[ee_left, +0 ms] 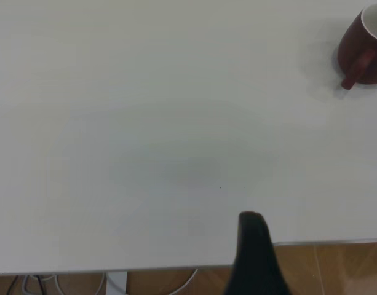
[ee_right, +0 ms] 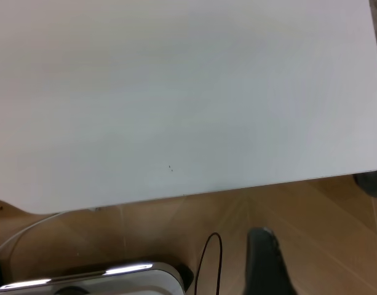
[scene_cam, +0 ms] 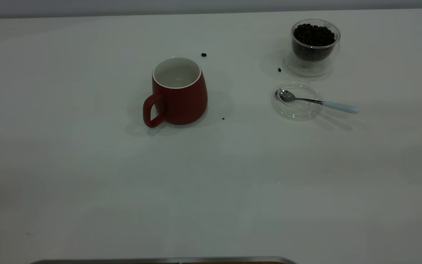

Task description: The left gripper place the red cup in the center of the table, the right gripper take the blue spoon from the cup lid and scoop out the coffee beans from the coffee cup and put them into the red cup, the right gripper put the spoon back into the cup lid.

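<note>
The red cup [scene_cam: 177,92] stands upright near the middle of the table [scene_cam: 86,176], handle toward the camera-left front, its white inside showing no beans. In the left wrist view it sits far off, well apart from the left gripper [ee_left: 254,255], of which only one dark finger shows at the table edge; whether that gripper is wide or narrow cannot be told. To the cup's right lies the cup lid [scene_cam: 296,100] with the blue spoon [scene_cam: 317,101] resting bowl-in, handle sticking out over its rim. Just behind it stands the coffee cup [scene_cam: 314,46], filled with coffee beans [scene_cam: 313,35]. A few stray beans [scene_cam: 203,55] lie on the table. The right gripper [ee_right: 268,264] hangs off the table edge, its opening likewise unclear.
</note>
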Tool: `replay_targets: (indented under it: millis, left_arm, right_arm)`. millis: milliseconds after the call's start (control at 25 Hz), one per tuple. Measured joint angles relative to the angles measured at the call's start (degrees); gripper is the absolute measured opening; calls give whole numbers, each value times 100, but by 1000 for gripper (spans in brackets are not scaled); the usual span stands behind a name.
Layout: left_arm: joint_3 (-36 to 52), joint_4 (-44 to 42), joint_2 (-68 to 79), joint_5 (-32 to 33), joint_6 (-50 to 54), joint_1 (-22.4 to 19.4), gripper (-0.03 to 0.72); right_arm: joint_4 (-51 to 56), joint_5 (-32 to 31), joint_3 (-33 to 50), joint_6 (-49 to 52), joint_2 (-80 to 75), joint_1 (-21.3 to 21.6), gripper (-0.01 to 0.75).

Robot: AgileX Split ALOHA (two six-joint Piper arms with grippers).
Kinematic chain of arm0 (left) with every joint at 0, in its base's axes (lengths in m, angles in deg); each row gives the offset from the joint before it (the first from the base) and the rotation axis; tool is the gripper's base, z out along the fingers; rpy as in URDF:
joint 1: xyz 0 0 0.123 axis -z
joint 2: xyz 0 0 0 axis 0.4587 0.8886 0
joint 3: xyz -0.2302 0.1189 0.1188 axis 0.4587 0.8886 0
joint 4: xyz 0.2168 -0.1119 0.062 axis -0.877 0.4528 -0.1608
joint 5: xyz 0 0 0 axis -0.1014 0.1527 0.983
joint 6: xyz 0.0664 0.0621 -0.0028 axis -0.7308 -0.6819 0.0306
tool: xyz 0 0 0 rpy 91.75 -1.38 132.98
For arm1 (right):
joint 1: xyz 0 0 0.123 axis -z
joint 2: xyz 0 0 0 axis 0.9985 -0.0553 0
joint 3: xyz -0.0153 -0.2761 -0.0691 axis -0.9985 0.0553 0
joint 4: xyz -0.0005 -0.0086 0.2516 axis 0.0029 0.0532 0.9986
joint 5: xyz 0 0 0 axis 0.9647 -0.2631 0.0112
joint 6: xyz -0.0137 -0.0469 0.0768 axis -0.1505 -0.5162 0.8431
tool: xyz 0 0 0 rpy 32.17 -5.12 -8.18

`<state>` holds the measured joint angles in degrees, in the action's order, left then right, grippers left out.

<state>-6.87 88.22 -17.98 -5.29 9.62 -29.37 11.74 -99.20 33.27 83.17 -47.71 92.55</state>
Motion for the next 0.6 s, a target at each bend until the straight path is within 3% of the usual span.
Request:
replay_targets:
  millis: [280, 600]
  left_arm:
    - [0, 0, 0, 0, 0, 0, 587]
    - [0, 0, 0, 0, 0, 0, 587]
  right_arm:
    - [0, 0, 0, -6, 282, 0, 494]
    - [-1, -56, 0, -6, 2525, 0, 494]
